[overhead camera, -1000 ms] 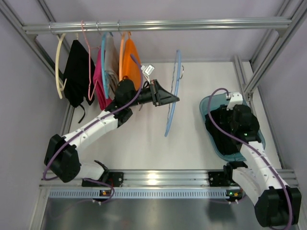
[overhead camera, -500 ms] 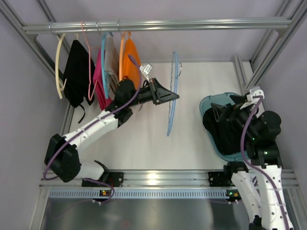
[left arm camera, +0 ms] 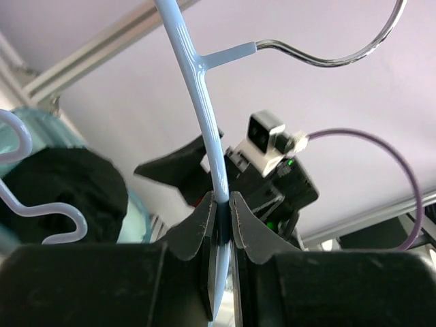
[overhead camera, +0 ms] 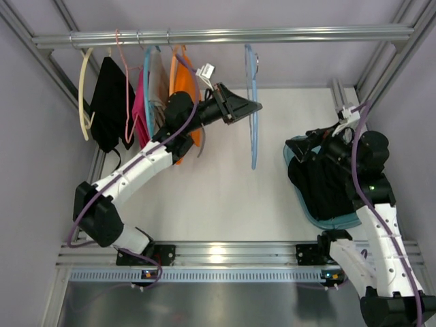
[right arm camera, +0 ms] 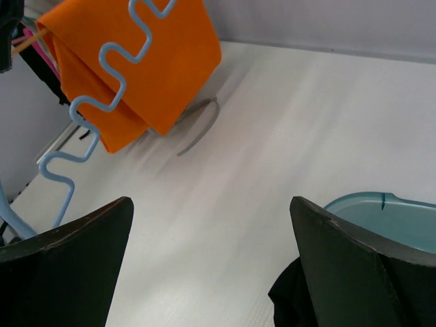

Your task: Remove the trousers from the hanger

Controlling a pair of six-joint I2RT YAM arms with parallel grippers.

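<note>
**One pair off, bare hanger in hand, other garments left on the rail**

Rail (overhead camera: 225,35): I find it carrying a cluster of hangers at its left end. The white surface (overhead camera: 204,197) beneath carries a teal bin (overhead camera: 340,221) on the right side.

Garments removed: the loose black trousers (overhead camera: 320,187) lie bundled in the bin, off any hanger. I judge that pair done.

Garments on the rail: the hung black trousers (overhead camera: 109,102) droop from a hanger at the far left of the rail. The orange trousers (overhead camera: 187,85) hang further right in the same cluster, with a pink garment (overhead camera: 143,116) between the two. Neither pair is touched by a hand. I judge neither part of the task, which leaves no trousers to take off.

Blue hanger (overhead camera: 252,116): bare, no cloth on it, held upright just below the rail and to the right of the cluster. In the left wrist view its metal hook curls round nothing. From above I cannot tell whether it touches the rail.

Left hand (overhead camera: 238,107): clamped on the blue hanger's bar, both fingers pressed tight against it.

Right hand (overhead camera: 315,146): poised over the bin, fingers spread wide with nothing between them. Its own view shows only the surface, an edge of the black trousers and the bin's corner in the gap.

Next requirement, in my judgement: park the bare hanger.
</note>
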